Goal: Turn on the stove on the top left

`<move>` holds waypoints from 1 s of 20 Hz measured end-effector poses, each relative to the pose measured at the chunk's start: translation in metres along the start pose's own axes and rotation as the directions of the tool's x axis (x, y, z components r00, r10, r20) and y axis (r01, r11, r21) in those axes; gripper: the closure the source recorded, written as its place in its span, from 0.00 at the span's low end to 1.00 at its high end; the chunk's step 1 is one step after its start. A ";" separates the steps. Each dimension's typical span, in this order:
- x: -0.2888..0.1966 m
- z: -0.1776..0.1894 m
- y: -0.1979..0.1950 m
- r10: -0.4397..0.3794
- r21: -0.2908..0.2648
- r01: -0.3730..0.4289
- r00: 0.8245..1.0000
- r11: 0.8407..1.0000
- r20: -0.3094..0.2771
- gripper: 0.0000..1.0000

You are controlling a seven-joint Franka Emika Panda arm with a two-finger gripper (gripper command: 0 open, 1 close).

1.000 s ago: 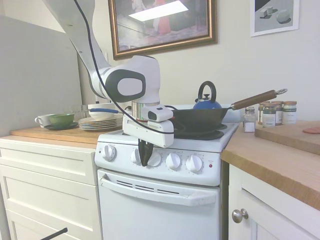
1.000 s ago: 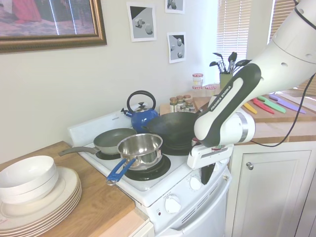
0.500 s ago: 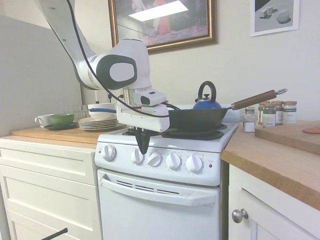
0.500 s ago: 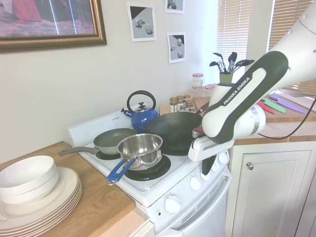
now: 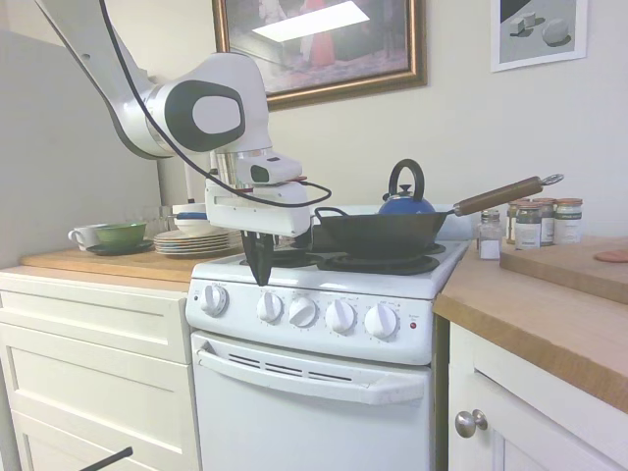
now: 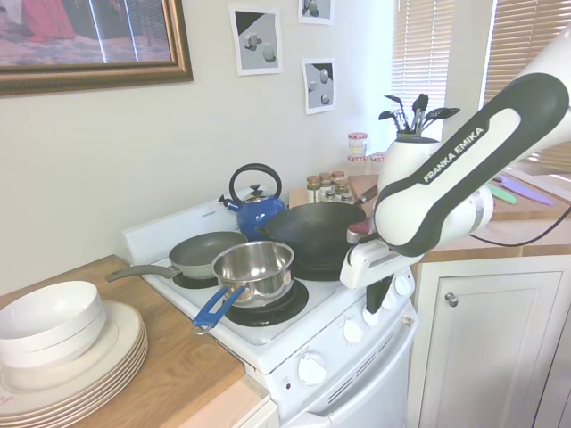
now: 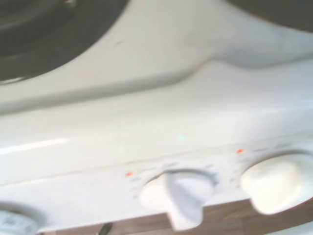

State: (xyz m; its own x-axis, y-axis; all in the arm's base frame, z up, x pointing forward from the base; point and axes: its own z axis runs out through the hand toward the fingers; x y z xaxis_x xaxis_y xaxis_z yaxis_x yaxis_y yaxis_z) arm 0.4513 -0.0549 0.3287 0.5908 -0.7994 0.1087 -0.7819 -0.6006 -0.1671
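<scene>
The jaws (image 5: pixel 259 267) hang pointing down with their dark tips drawn together and nothing between them, still moving just above the front edge of the stove (image 5: pixel 314 392). Directly beneath and a little to either side of them sit the first knob (image 5: pixel 214 299) and the second knob (image 5: pixel 269 306), neither touched. I count five round white knobs in the row on the front panel, and beyond the last, furthest from the jaws, one small red light (image 5: pixel 413 324). The step in hand looks like choosing and reaching a knob; the wrist view is soft, so which of the two nearest knobs governs the top-left burner I cannot read from its markings. The next move calls for lowering, parting the jaws around the right knob and twisting it. Behind the jaws on the burners stand one steel saucepan (image 6: pixel 254 266) with a blue handle, one grey frying pan (image 6: pixel 203 252), one dark wok (image 5: pixel 388 234) and one blue kettle (image 5: pixel 406 201). Further out, the counter (image 5: pixel 108 263) carries a stack of plates (image 5: pixel 193 240).
</scene>
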 end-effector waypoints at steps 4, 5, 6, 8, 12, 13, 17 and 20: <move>-0.007 -0.008 -0.002 -0.016 -0.011 0.016 1.000 1.000 -0.011 0.00; -0.009 -0.010 -0.001 -0.019 -0.013 0.018 1.000 1.000 -0.013 0.00; -0.011 -0.011 0.000 -0.021 -0.015 0.021 1.000 1.000 -0.015 0.00; -0.013 -0.015 0.003 -0.024 -0.017 0.024 1.000 1.000 -0.018 0.00; -0.018 -0.024 0.010 -0.027 -0.014 0.026 0.999 1.000 -0.028 0.00; -0.020 -0.026 0.012 -0.026 -0.013 0.025 0.999 1.000 -0.029 0.00; -0.025 -0.026 0.018 -0.029 -0.018 0.029 0.999 0.999 -0.025 0.00; -0.030 -0.024 0.019 -0.039 -0.024 0.039 0.999 0.999 -0.019 0.00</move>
State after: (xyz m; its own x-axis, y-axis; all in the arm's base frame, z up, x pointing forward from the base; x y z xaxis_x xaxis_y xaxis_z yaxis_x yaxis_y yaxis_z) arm 0.4143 -0.0429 0.3462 0.6170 -0.7755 0.1340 -0.7631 -0.6312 -0.1392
